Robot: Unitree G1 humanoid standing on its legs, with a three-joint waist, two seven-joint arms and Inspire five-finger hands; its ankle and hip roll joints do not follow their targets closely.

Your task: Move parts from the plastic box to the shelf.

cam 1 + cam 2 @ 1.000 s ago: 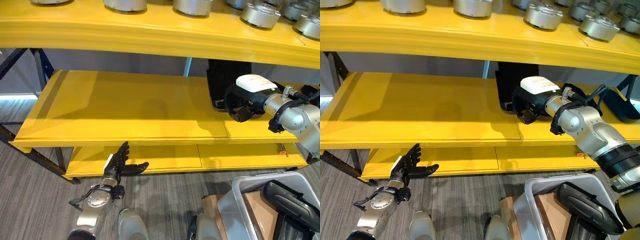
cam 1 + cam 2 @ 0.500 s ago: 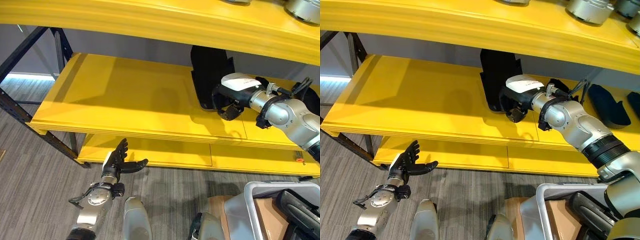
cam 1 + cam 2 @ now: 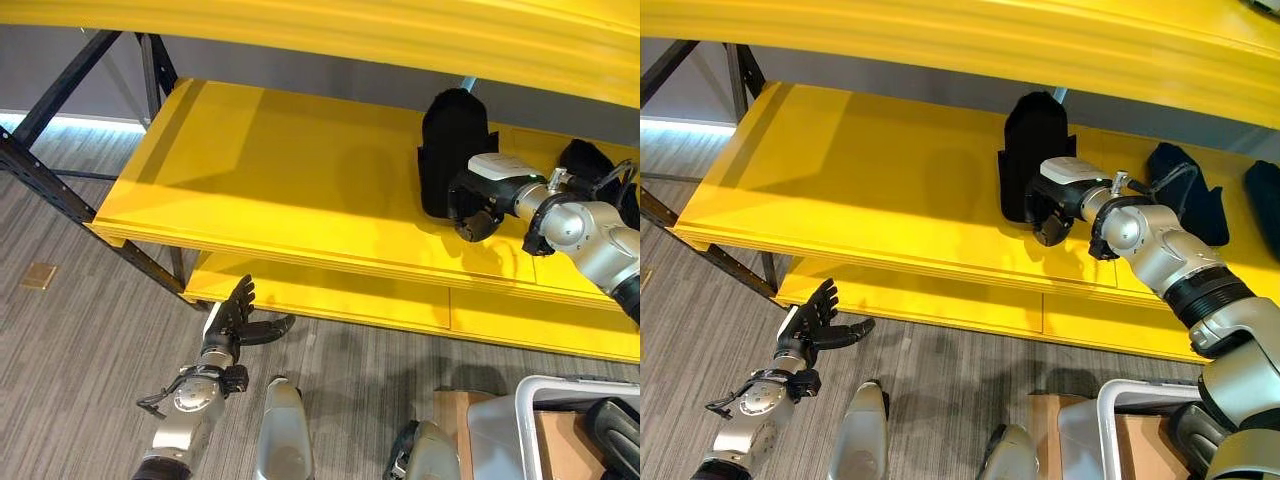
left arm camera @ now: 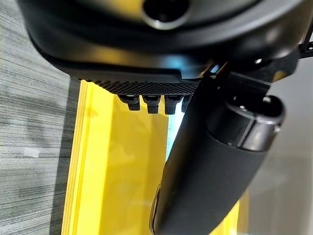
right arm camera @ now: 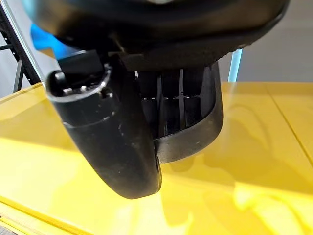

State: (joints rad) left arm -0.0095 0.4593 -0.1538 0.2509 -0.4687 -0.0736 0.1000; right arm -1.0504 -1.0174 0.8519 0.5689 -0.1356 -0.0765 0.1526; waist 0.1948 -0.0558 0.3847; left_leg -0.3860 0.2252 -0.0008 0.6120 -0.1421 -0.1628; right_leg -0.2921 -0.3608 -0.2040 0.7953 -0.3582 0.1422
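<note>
Now, with your right hand (image 3: pixel 1052 203) curled round the black part (image 3: pixel 1032 152) standing upright on the yellow shelf (image 3: pixel 870 190), settle its base flat before letting go, while your left hand (image 3: pixel 232 322) hangs spread well above the floor.

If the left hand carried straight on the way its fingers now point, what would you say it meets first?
Most likely the front edge of the lowest yellow shelf. The left hand hangs open above the floor, fingers aimed up and forward at the rack. Depth is hard to judge, so it might instead pass beneath the middle shelf board.
</note>
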